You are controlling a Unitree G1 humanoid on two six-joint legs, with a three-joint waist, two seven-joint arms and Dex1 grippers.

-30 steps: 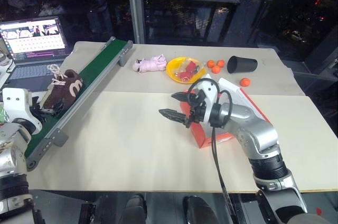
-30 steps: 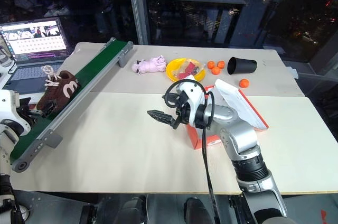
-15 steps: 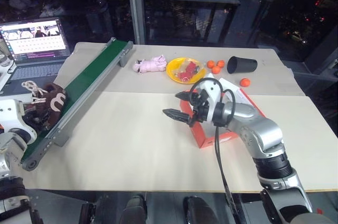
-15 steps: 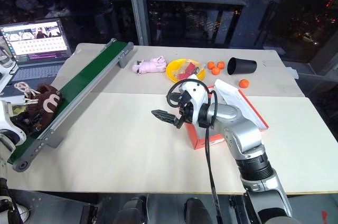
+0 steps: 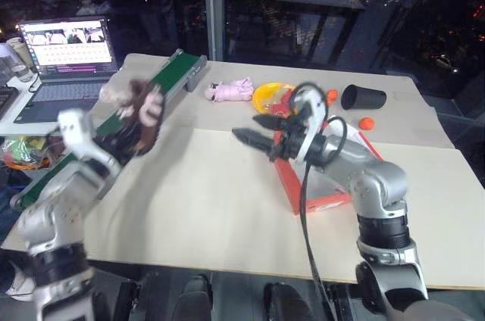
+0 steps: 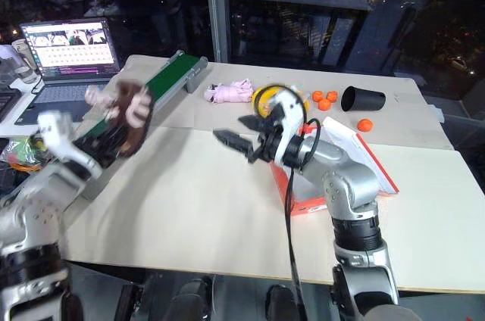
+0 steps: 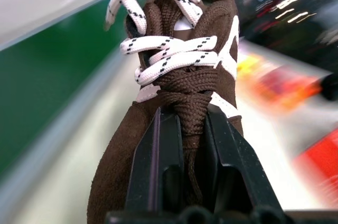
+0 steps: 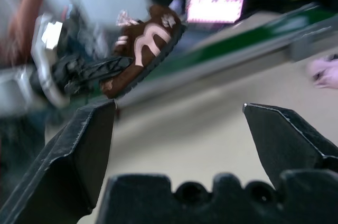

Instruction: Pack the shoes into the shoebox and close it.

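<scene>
A small dark brown fuzzy shoe with white laces hangs in the air above the table's left side, beside the green belt. My left gripper is shut on the shoe's toe part, its black fingers pressing from both sides. The red-orange shoebox stands open on the table's right half, its lid leaning back with the white inside up. My right gripper hovers open in front of the box and points left toward the shoe. What lies inside the box is hidden behind my right arm.
A green conveyor belt runs along the table's left side, with a laptop beyond it. At the back lie a pink plush toy, a yellow plate, a tipped black cup and orange balls.
My left gripper shut on the shoe, lifted it off the belt and carried it up and to the right. The right gripper rose slightly and stayed open. The camera view shifted.
</scene>
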